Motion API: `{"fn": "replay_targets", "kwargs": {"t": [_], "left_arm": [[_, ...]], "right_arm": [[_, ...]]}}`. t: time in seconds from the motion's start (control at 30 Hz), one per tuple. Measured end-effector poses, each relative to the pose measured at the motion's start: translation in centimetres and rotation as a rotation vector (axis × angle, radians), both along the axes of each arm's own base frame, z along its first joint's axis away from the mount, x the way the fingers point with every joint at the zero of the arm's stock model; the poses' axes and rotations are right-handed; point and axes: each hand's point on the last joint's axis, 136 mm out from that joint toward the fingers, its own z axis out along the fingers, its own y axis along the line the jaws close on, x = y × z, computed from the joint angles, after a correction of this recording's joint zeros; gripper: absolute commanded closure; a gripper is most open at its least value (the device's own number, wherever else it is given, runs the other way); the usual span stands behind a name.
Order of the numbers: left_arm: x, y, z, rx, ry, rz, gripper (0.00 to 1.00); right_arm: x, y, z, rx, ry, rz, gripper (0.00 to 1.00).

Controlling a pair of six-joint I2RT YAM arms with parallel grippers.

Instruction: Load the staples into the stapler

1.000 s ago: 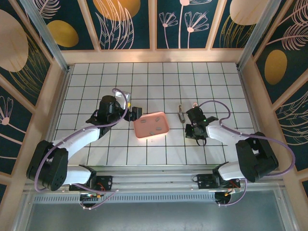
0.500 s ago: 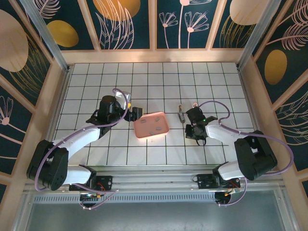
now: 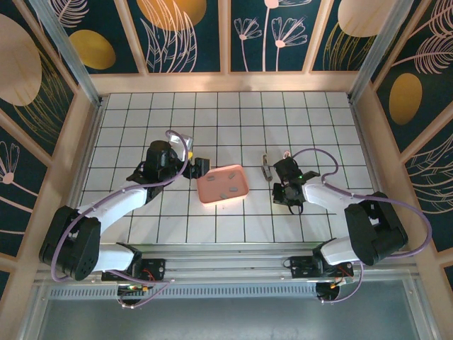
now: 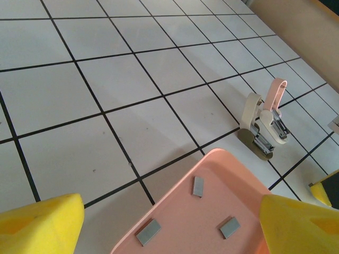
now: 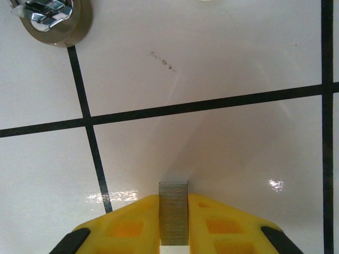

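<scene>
staples (image 4: 197, 186) in tray (image 4: 177, 225) | stapler (image 4: 261, 128) just right of tray

We read no text, label, brand mark, number or sign in any view. The stapler (image 4: 262, 132), the staples (image 4: 198, 186) and the pink tray (image 4: 228, 174) carry no legible marking.
</scene>
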Motion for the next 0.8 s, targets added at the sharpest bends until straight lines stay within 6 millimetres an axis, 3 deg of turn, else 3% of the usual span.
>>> {"fn": "replay_targets", "kwargs": {"t": [0.33,0.67,0.8], "left_arm": [[0.0,0.0,0.0,0.0,0.0,0.0,0.15],[0.0,0.0,0.0,0.0,0.0,0.0,0.15],[0.0,0.0,0.0,0.0,0.0,-0.001,0.15]], "right_arm": [[0.0,0.0,0.0,0.0,0.0,0.0,0.8],[-0.8,-0.4,-0.2,-0.017,0.036,-0.006,0.69],[-0.4,-0.3,1.3,-0.01,0.04,-0.013,0.69]]}}
